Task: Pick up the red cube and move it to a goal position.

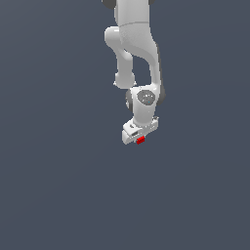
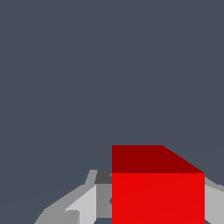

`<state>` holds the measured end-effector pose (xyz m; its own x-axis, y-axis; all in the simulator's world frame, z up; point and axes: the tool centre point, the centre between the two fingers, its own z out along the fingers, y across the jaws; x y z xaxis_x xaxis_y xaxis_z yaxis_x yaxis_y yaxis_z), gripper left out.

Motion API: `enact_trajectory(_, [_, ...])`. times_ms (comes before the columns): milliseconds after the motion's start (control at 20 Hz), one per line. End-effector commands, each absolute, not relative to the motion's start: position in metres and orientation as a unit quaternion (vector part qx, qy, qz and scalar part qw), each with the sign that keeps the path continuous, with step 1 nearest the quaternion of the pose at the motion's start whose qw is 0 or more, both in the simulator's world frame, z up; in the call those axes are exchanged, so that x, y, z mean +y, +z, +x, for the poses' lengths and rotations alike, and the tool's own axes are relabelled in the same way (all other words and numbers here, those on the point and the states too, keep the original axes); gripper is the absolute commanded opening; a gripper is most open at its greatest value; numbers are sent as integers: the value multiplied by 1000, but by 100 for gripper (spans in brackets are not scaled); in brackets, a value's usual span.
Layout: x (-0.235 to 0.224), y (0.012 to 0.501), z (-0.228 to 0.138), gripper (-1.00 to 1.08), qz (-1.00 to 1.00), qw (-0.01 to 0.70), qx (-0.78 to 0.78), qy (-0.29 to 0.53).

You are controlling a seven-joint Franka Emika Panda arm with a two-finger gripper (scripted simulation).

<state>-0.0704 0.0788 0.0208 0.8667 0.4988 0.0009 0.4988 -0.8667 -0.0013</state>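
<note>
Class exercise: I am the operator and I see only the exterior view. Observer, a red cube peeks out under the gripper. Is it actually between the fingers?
Observer: Yes. The wrist view shows the red cube between the fingers of the gripper, one on each side.
Operator: Any gap beside it?
Observer: None visible; both grey fingers meet its side edges.
Operator: Is there a goal marker ahead?
Observer: None shows; beyond the cube the wrist view has only the plain grey-blue background.

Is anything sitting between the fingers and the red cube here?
Nothing: in the wrist view the fingers flank the red cube directly, with no other object between.
</note>
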Motion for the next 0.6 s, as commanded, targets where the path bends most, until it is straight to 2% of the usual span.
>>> enact_trajectory(0, [79,20,-71,-100,-966,1,-259,0])
enact_trajectory(550, [70,38,-64,-100,-966,1,-258,0])
